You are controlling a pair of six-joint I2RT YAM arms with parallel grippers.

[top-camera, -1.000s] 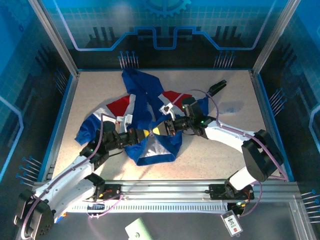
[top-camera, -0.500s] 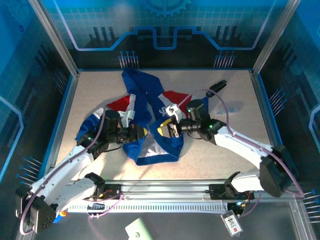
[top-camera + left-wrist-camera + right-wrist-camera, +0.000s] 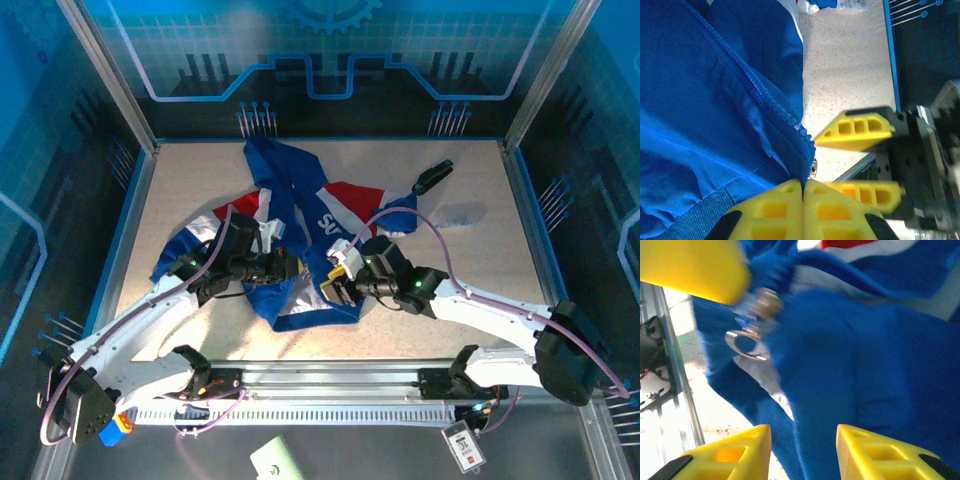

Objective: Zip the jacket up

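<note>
Your left pincer (image 3: pixel 803 186) is clamped together on the jacket (image 3: pixel 715 100), right at the bottom of its zipper edge. Your right pincer (image 3: pixel 802 431) has its fingers apart near the metal zipper pull (image 3: pixel 751 337) and grips nothing. From above, the jacket lies crumpled and unzipped in the middle of the table, with one blue end reaching toward the far wall and the hem spread out on the near side of your two pincers. Watch the pull: it is small, tilted and blurred at the right wrist, so closing now may catch the loose blue cloth beside it or knock it aside. If the left grip holds too little of the tape, tugging the slider could drag the whole garment instead of running the teeth (image 3: pixel 747 82). The speckled beige table (image 3: pixel 190 180) looks smooth enough for the cloth to slide. A black object (image 3: pixel 432 177) lies well apart at the far right, and blue-lit panels (image 3: pixel 330 50) wall the cell in
</note>
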